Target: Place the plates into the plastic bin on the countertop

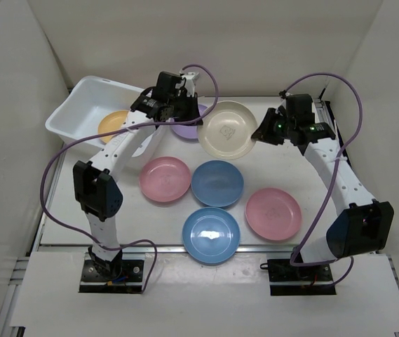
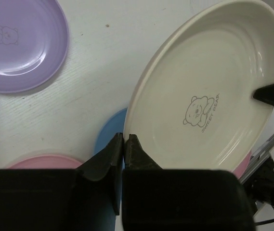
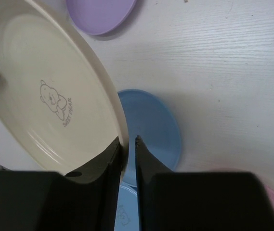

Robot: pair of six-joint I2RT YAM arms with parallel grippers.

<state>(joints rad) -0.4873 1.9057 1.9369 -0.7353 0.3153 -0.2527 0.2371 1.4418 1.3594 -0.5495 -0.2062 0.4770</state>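
Nearest, flat on the worktop (image 1: 290,168): blue plates (image 1: 212,235) and pink plates (image 1: 273,213). Above them, lifted and tilted, a cream plate (image 1: 227,129), pinched at opposite edges by left fingers (image 2: 120,144) and right fingers (image 3: 119,149), both closed narrow on its rim. Probably light, stiff, smooth and slippery; best gripped well over the rim. Farther back, a purple plate (image 2: 16,48) and the bin (image 1: 66,119), with an orange plate (image 1: 113,123) inside.

The top camera looks down from above the near edge of the countertop (image 1: 269,165); the wrist cameras look down at close range from opposite sides, sharing the cream plate (image 2: 209,96).
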